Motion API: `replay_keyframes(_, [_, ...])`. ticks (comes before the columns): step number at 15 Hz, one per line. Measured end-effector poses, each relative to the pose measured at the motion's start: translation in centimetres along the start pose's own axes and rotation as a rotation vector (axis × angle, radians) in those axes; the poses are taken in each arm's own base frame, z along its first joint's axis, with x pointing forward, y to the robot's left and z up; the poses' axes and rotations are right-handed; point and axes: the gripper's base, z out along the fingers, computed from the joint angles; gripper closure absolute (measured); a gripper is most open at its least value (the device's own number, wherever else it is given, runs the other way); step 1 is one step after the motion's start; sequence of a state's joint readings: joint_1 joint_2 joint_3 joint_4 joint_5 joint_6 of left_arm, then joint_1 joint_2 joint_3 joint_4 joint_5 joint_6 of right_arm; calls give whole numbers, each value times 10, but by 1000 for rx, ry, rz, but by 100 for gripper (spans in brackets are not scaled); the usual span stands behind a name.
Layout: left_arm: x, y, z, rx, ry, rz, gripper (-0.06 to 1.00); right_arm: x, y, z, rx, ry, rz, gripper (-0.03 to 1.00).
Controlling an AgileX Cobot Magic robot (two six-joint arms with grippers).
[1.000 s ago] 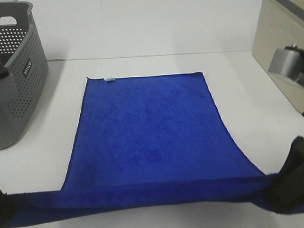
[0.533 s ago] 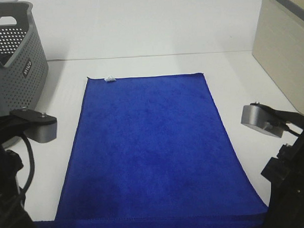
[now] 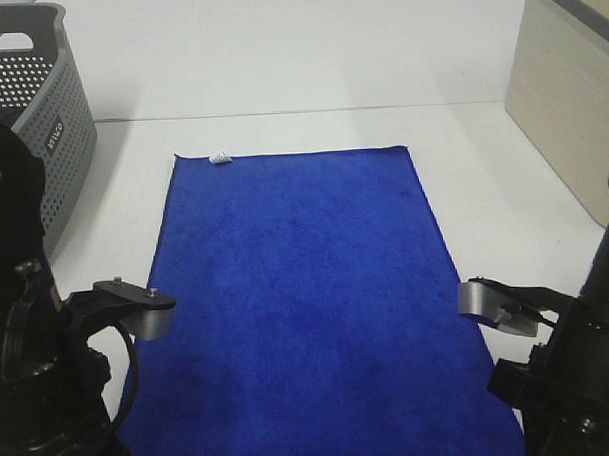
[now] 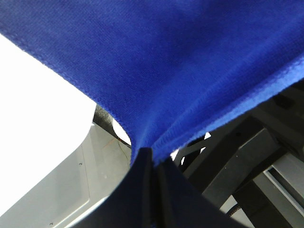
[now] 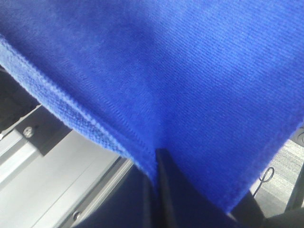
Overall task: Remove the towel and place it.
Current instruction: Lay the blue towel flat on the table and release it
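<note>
Across the white table (image 3: 482,152) the towel (image 3: 306,278) lies spread flat, its white tag (image 3: 220,158) at the far edge, well apart from the grey basket (image 3: 55,117). Your left end effector (image 4: 153,159) is clenched on a thin pinch of the near hem, and your right end effector (image 5: 156,164) grasps the hem likewise. Both bites look shallow. If you pull fast or unevenly, one side may slip free, or the cloth may drag and bunch. From the high camera, the near edge and both grasp points are cut off below the frame.
</note>
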State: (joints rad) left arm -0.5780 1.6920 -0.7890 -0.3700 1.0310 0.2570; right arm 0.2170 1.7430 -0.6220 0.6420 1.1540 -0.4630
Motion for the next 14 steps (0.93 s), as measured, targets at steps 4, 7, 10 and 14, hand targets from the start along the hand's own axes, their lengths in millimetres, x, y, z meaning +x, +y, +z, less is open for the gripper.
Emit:
replay_keyframes(4, [-12,5,15,7,57,-9,94,-8,-11,14,-3,57,46,95])
replay_keyframes(7, [-13,5,15,16,59,-6,94,-10,-13,16,2,53,52,95])
replay_keyframes(10, [-13,2,15,43,58,14,94,-12,-14,16,4,42,15,95])
replay_keyframes(14, [-14,1,14,51,53,35,94,-16,-16,22,-24,46,14,95])
